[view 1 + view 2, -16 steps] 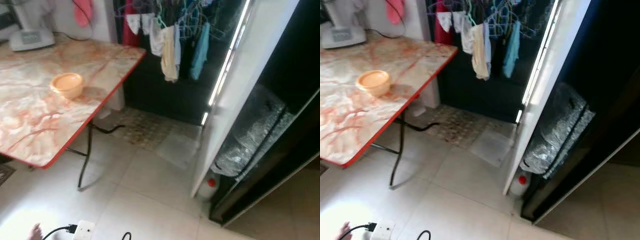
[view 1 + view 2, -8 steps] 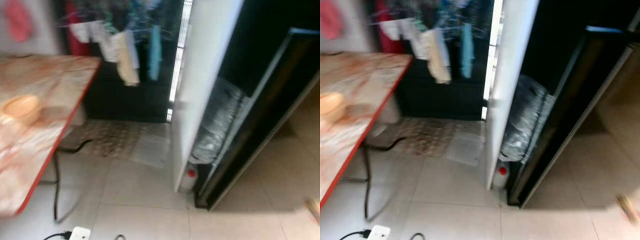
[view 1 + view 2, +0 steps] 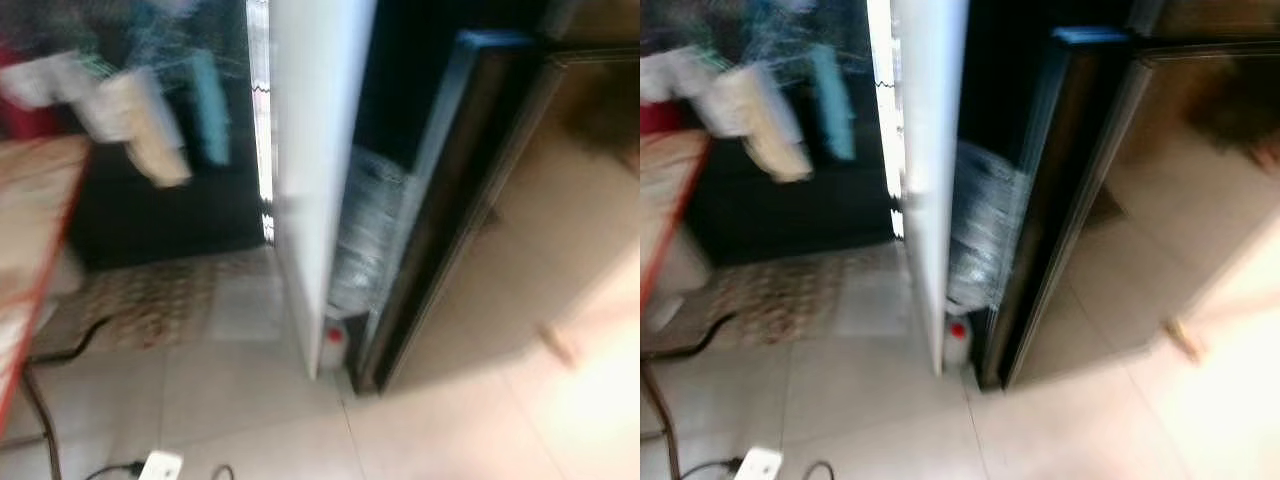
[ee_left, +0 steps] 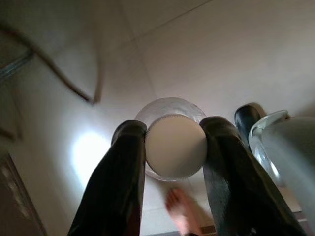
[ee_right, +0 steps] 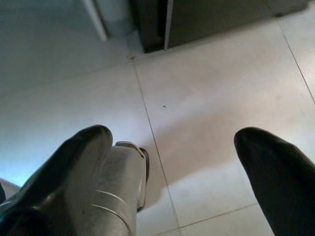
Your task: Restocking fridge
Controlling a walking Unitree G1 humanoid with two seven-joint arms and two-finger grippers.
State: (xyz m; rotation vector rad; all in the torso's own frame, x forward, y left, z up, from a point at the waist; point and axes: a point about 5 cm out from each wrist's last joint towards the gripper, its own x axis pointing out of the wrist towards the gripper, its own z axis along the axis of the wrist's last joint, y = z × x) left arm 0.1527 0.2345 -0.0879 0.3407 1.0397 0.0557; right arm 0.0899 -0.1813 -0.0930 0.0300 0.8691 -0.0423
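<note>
White cap first: your left gripper [image 4: 174,140] is pointing down at the tiled floor [image 4: 236,54], and its two black fingers [image 4: 120,172] are pinching a clear jar [image 4: 170,105] by its white ribbed lid [image 4: 175,145], one finger on each side of the lid. So that's where your restocking item is sitting, clamped in the left gripper and hanging over the tiles. Someone's bare foot [image 4: 178,216] is showing on the floor just past the jar (blurry, so not much more to say on it).

Your right gripper [image 5: 172,162] is also hanging low and aiming at the floor, fingers spread wide apart with nothing gripped between them, just a grey object beside the left one, tile and a grout line.

Up in the head views, which are pretty smeared, the fridge [image 3: 420,240] is standing shut with a separate white door [image 3: 315,150] beside it. Something wrapped in crinkly plastic [image 3: 365,235] is sitting in the gap between them, and a small bottle with a red cap [image 3: 333,340] is standing on the floor at the foot of the door. Laundry [image 3: 150,130] is hanging off to the left, with a red table edge [image 3: 45,260] and a white power strip [image 3: 160,465] near it.
</note>
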